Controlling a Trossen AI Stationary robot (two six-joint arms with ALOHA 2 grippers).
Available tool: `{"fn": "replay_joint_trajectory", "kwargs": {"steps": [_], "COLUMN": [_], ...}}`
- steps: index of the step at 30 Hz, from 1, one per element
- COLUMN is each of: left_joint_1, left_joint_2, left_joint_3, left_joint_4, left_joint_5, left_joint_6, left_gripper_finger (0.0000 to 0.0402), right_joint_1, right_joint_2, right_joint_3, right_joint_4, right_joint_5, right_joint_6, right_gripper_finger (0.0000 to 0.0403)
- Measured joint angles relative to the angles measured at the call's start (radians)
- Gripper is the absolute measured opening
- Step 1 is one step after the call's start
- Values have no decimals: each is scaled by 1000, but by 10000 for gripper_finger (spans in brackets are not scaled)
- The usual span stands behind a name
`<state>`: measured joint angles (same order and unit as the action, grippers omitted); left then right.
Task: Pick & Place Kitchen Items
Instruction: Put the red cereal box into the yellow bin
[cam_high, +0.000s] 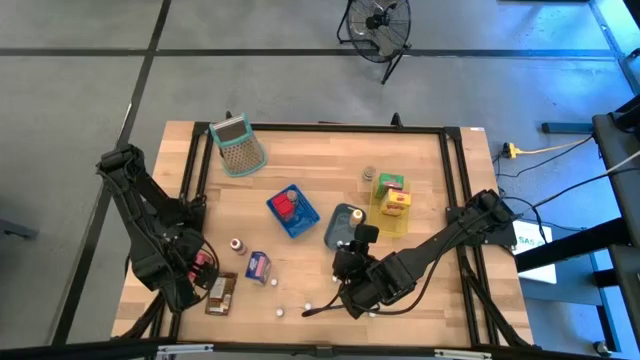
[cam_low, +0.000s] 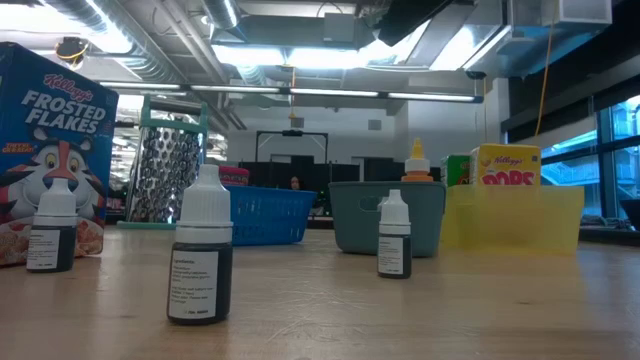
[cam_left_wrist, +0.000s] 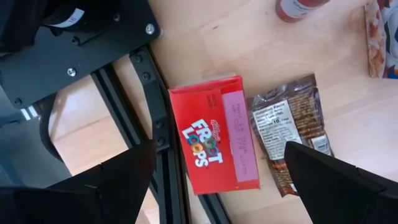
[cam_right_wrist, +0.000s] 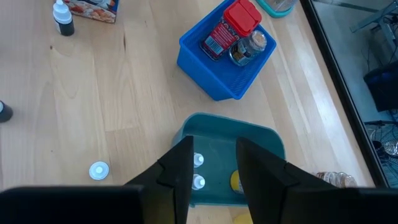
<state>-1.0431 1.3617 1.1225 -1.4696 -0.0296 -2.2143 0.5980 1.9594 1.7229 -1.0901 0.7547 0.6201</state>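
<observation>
two white-capped bottles (cam_right_wrist: 198, 171) lie in teal bin (cam_right_wrist: 261, 140).

Three trays (cam_high: 294, 215) sit mid-table toward the right edge. Cereal box (cam_high: 259, 266), packet (cam_high: 221, 293) and bottles (cam_high: 238, 245) lie near the table's (cam_high: 300, 160) front-left corner.

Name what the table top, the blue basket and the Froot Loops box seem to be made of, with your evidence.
Table top: wood, likely sealed; visible grain and plank seams.
Blue basket: probably moulded plastic; uniform colour, smooth walls.
Froot Loops box: printed cardboard, by its folded edges.
</observation>
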Motion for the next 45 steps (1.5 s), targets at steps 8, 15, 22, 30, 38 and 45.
{"fn": "replay_joint_trajectory", "kwargs": {"steps": [8,15,22,30,38,45], "left_joint_1": [0,0,0,0,0,0], "left_joint_2": [0,0,10,15,15,16], "left_joint_3": [-21,-21,-21,-21,-21,-21], "left_joint_4": [22,31,31,23,24,22], "left_joint_5": [-2,-17,5,-21,-19,-2], "left_joint_6": [1,27,29,25,18,10], "left_gripper_finger": [352,352,352,352,352,352], "right_joint_1": [0,1,10,13,13,13], "right_joint_2": [0,0,0,0,0,0], "right_joint_3": [0,0,0,0,0,0], "right_joint_4": [0,2,2,2,5,4], "right_joint_5": [0,-11,-11,-10,-10,-10], "right_joint_6": [0,0,0,0,1,3], "right_gripper_finger": [124,124,123,124,124,124]}}
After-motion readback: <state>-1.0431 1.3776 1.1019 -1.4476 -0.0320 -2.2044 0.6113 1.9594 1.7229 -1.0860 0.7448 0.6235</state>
